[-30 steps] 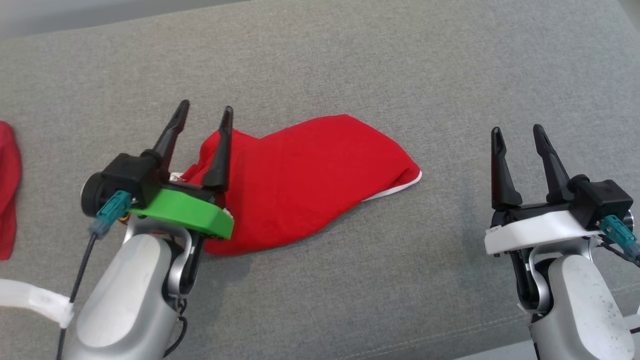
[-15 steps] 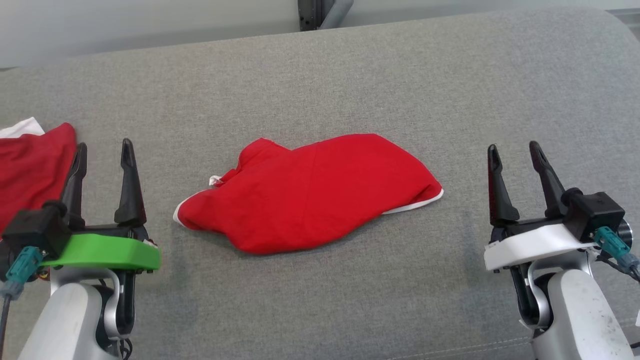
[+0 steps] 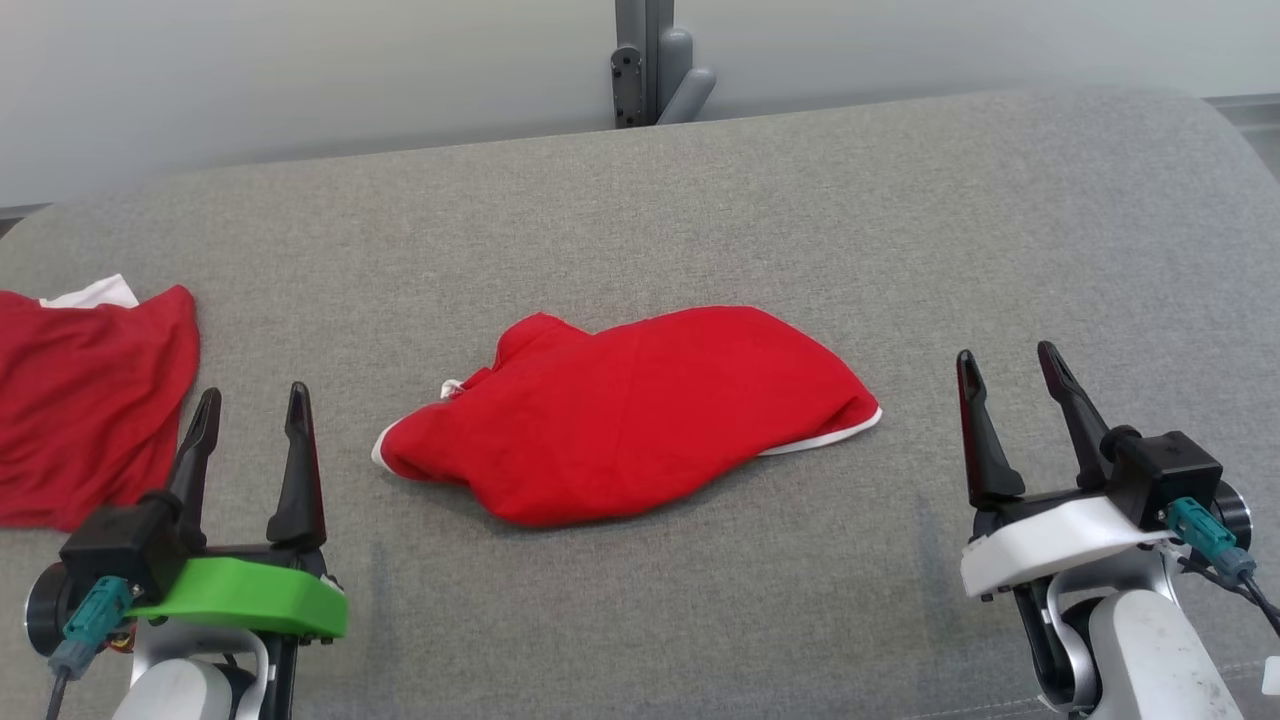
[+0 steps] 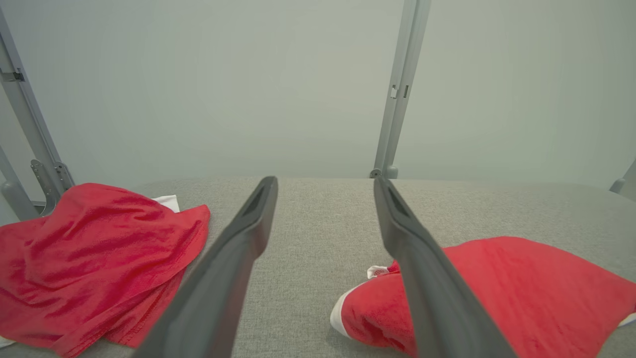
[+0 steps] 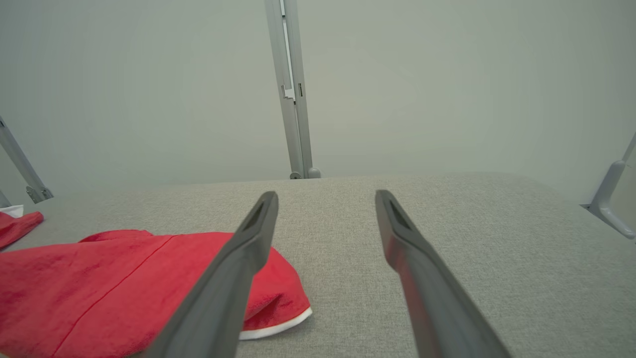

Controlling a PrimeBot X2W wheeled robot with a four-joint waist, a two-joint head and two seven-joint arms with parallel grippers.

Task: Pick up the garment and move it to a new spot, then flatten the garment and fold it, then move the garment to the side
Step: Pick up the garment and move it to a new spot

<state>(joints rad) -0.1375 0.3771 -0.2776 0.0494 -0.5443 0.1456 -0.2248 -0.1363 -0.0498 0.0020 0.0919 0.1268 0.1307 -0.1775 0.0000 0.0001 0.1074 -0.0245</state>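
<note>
A red garment [image 3: 630, 415] with white trim lies bunched in the middle of the grey padded surface [image 3: 700, 200]. It shows at the lower right of the left wrist view as the garment [image 4: 521, 288] and at the lower left of the right wrist view as the garment [image 5: 99, 283]. My left gripper [image 3: 252, 412] stands open at the lower left, apart from the garment, nothing between its fingers. My right gripper [image 3: 1010, 370] stands open at the lower right, also apart from it and empty.
A second red cloth [image 3: 85, 400] with a white edge lies crumpled at the far left of the surface, also in the left wrist view [image 4: 89, 258]. A grey metal post [image 3: 650, 60] stands behind the surface against a pale wall.
The left gripper has pulled back off the garment's left end toward the lower left. The camera has tilted up, bringing the wall, the post and the second cloth into view.
</note>
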